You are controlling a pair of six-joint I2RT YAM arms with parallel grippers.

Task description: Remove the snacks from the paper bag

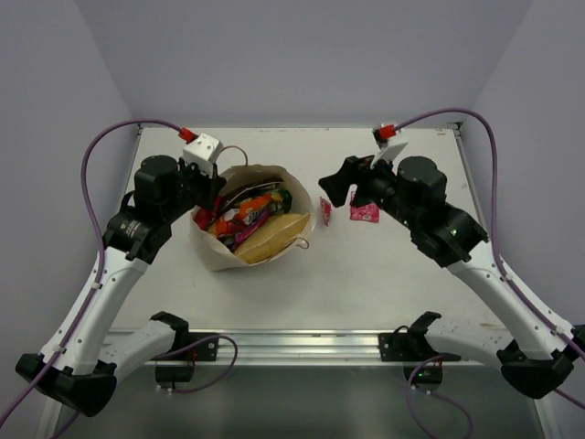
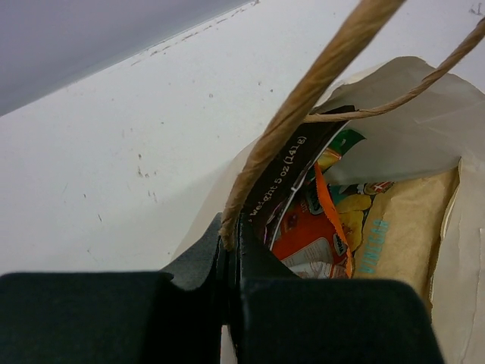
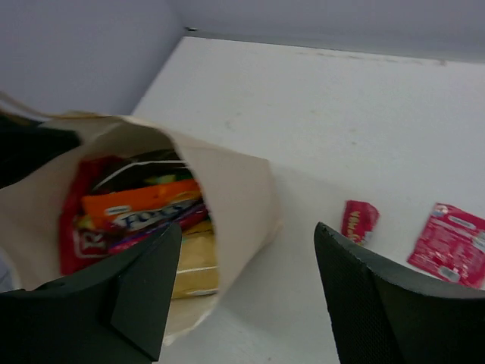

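Top external view, from the near edge outward: both arms lean in from their bases over the counter. The paper bag sits left of centre, its mouth open toward the right arm, with most of the snacks packed inside. The left end effector is pinched together on the bag's rim where a cord handle roots, holding the mouth up. In the left wrist view, a dark packet, an orange packet and a tan-yellow bag sit just behind that rim. The right end effector hangs just right of the bag, fingers well apart, nothing between them. Just beyond it on the bare counter lie a small red packet and a pink packet, near each other and clear of the bag.

Two snacks look to be out and the bulk is not, so the step in hand is probably reaching in for another. The next move calls for the open fingers to enter the mouth and close on one loose edge, likely the orange packet on top, while the left grip stops the bag from dragging.
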